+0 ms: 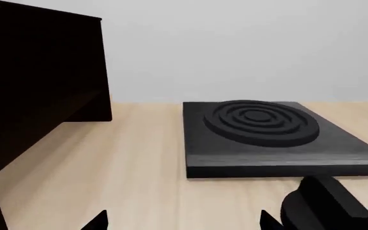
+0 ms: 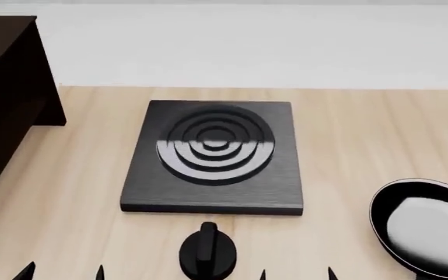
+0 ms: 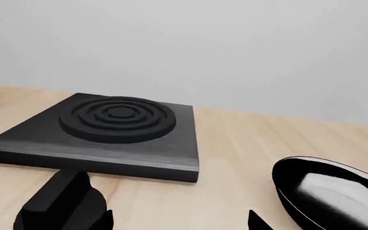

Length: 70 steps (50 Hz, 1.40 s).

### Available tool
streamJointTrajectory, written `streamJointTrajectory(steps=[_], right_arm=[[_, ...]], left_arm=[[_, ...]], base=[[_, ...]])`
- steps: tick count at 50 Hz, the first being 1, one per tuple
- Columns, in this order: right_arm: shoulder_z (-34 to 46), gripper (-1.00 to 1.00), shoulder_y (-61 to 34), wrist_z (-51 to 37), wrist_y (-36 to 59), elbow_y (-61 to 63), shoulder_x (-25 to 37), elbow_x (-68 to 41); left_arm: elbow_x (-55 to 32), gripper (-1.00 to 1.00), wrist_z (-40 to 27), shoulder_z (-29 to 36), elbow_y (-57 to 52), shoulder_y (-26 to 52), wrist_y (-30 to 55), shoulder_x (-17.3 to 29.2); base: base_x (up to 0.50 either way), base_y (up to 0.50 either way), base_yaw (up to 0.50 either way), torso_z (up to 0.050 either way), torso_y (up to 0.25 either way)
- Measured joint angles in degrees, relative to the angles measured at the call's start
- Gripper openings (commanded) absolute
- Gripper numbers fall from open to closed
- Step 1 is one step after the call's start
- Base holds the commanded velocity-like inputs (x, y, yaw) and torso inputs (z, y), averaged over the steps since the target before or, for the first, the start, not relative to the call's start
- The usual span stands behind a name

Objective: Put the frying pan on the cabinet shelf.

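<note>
The frying pan (image 2: 426, 233) lies on the wooden table at the near right, black with a pale rim and a glossy white inside; its handle is out of view. In the right wrist view the frying pan (image 3: 331, 191) sits just beside and ahead of my right gripper (image 3: 180, 221), which is open and empty. My right gripper (image 2: 296, 273) shows only its fingertips at the near edge, left of the pan. The dark cabinet shelf (image 2: 6, 99) stands at the far left, and the cabinet shelf (image 1: 37, 86) fills one side of the left wrist view. My left gripper (image 1: 182, 221) (image 2: 63, 272) is open over bare table.
A square black burner plate (image 2: 212, 154) with concentric rings lies mid-table. A black round knob (image 2: 207, 252) stands in front of it, between my two grippers; the knob (image 1: 325, 207) (image 3: 63, 203) shows in both wrist views. A pale wall runs behind the table.
</note>
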<state>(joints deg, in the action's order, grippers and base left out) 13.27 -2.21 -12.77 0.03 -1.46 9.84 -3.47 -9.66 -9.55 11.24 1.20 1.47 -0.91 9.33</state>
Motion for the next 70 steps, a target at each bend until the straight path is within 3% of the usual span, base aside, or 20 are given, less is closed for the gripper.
streamJointTrajectory(steps=[36,56,70], right_arm=[[1.74,1.00,0.15,-0.87,1.44,2.13,1.17,-0.20],[1.84,1.00,-0.02,-1.36,2.65,2.47,1.36,-1.65],[0.52,1.00,1.32,-3.46,8.99,11.13,2.44,-3.20]], left_arm=[[-1.03,1.00,-1.02,1.14,0.31,0.17,-0.69,0.85],[-1.74,1.00,-1.49,1.70,-0.17,0.20,-0.68,1.38],[-2.55,1.00,-2.16,1.89,-1.77,-0.05,0.51,1.85]], base=[[0.49,0.00,0.00,0.000,0.000],[0.02,0.00,0.00,0.000,0.000],[0.00,0.00,0.00,0.000,0.000]])
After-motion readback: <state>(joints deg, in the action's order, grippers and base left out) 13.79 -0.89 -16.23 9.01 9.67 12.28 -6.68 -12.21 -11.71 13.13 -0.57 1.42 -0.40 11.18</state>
